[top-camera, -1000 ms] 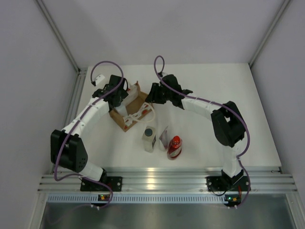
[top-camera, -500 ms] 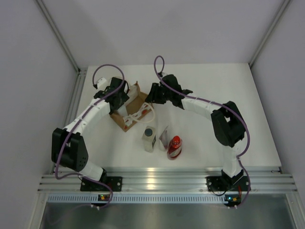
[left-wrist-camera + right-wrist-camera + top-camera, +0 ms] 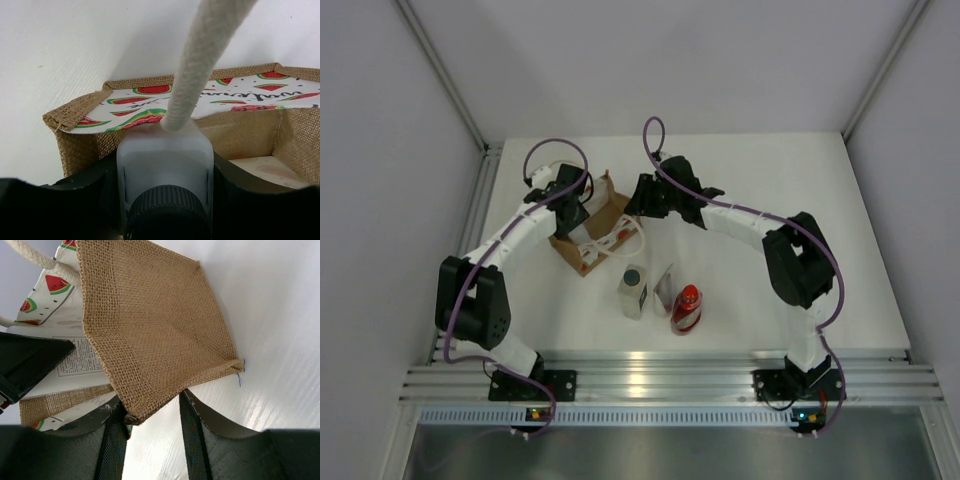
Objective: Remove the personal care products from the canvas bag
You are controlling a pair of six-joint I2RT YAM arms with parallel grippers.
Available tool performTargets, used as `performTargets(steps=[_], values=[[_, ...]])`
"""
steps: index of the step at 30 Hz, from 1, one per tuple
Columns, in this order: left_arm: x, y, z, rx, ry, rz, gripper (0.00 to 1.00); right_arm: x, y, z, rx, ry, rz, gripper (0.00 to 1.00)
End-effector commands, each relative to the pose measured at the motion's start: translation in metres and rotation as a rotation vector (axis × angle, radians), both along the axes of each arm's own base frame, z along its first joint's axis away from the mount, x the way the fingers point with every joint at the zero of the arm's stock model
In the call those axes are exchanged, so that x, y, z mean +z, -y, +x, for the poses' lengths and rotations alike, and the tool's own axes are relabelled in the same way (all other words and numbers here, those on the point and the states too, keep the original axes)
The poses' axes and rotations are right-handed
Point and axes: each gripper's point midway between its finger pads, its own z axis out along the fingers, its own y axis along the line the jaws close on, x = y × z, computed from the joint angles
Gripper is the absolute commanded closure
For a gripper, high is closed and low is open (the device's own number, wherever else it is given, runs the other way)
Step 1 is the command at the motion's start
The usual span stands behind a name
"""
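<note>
The canvas bag point(image 3: 607, 214) stands upright at the table's centre left, its mouth facing up. My left gripper point(image 3: 578, 222) is at that mouth, shut on a white bottle with a dark grey cap point(image 3: 165, 160). A white rope handle point(image 3: 197, 65) lies across the bottle. My right gripper point(image 3: 640, 198) is open at the bag's far end, and the bag's burlap top corner point(image 3: 150, 325) touches its left finger point(image 3: 112, 440). On the table in front stand a second white bottle point(image 3: 633, 291), the white flat tube point(image 3: 665, 289) and the red bottle point(image 3: 686, 308).
The bag's white watermelon-print side point(image 3: 150, 107) and its inner wall point(image 3: 250, 132) fill the left wrist view. A metal rail point(image 3: 650, 375) runs along the table's near edge. Grey walls enclose the table on three sides.
The left arm's wrist and cable have shifted right, toward the bag. The right arm, the bag and the three items on the table have not moved.
</note>
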Motion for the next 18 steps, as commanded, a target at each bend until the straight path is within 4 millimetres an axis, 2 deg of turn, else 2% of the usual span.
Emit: performTargets(steps=[1,3,4,13,18], values=[[0.002,0.003,0.003,-0.013,0.008,-0.017,0.75,0.000,-0.001,0.011,0.000,0.006,0.004,0.59],[0.012,0.004,0.007,-0.019,0.032,-0.019,0.86,0.001,-0.002,0.011,0.001,0.007,0.007,0.59],[0.018,0.005,0.008,-0.023,0.045,-0.023,1.00,0.003,-0.002,0.011,0.002,0.010,0.010,0.59],[0.065,0.018,0.029,-0.183,0.121,0.004,1.00,0.003,-0.002,0.012,-0.001,0.010,0.010,0.59],[0.089,0.021,0.034,-0.247,0.162,0.022,1.00,0.004,-0.003,0.012,0.001,0.010,0.014,0.59]])
